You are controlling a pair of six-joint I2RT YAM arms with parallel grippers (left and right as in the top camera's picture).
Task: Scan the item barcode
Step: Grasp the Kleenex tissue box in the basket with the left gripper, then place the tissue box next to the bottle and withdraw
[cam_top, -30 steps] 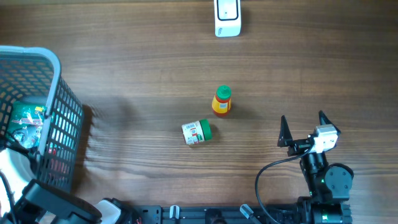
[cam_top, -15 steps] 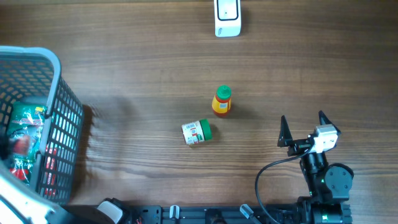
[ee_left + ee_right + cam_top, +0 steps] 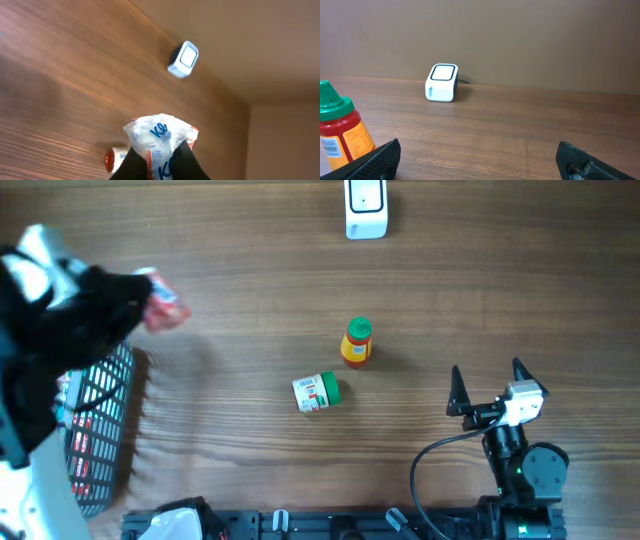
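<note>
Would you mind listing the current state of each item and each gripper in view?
Left gripper: shut on the white crinkly packet with blue lettering, held in the air.
Right gripper: open, empty.
White box-shaped barcode scanner: standing, untouched.
Orange bottle with green cap: upright.
White jar with green lid: lying on its side.
Grey plastic mesh basket: partly hidden, goods showing through the mesh.
</note>
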